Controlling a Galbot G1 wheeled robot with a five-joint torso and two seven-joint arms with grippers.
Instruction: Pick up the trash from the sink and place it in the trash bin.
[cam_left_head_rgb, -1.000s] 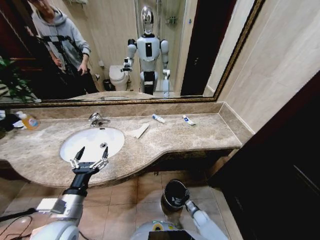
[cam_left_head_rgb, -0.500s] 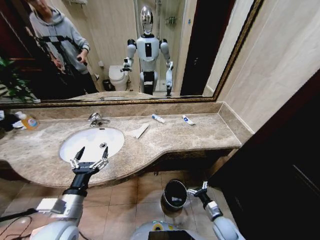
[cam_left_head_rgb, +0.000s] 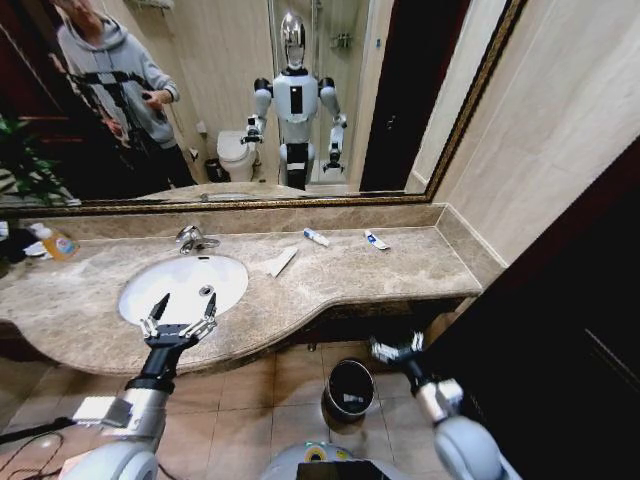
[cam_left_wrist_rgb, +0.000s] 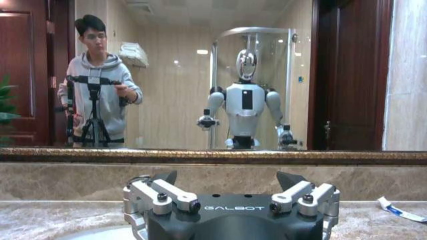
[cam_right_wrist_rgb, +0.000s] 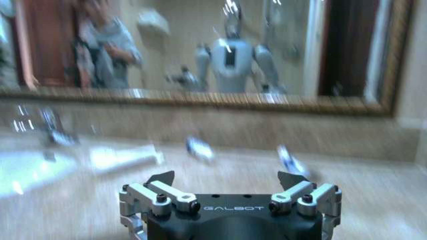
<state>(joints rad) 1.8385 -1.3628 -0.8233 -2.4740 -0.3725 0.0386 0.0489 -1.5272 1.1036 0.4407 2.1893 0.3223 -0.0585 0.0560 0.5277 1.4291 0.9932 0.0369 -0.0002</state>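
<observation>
- Trash is not in the basin: your sink (cam_left_head_rgb: 150, 290) looks bare except for the drain plug (cam_left_head_rgb: 206, 291), while a folded white paper (cam_left_head_rgb: 281, 262) lies on the marble counter (cam_left_head_rgb: 400, 270) just right of the rim, and two small white tubes (cam_left_head_rgb: 316, 237) and (cam_left_head_rgb: 376, 240) sit farther right, near the back wall.
- Your left gripper (cam_left_head_rgb: 178, 326) hovers over the near rim of the sink with its fingers spread apart and nothing between them; judging by that spot, it is parked where it can reach either the bowl or the paper.
- Your right gripper (cam_left_head_rgb: 397, 349) is raised a little above counter height, in front of the counter's near edge, fingers splayed and empty. It points at the counter, so its wrist camera looks toward the paper and tubes.
- The bin stands on the tiled floor (cam_left_head_rgb: 250, 410), under the counter's overhang, right of the sink, which probably keeps the drop short for the right arm.
- A soap bottle (cam_left_head_rgb: 58, 243) at the far left stays out of it.
</observation>
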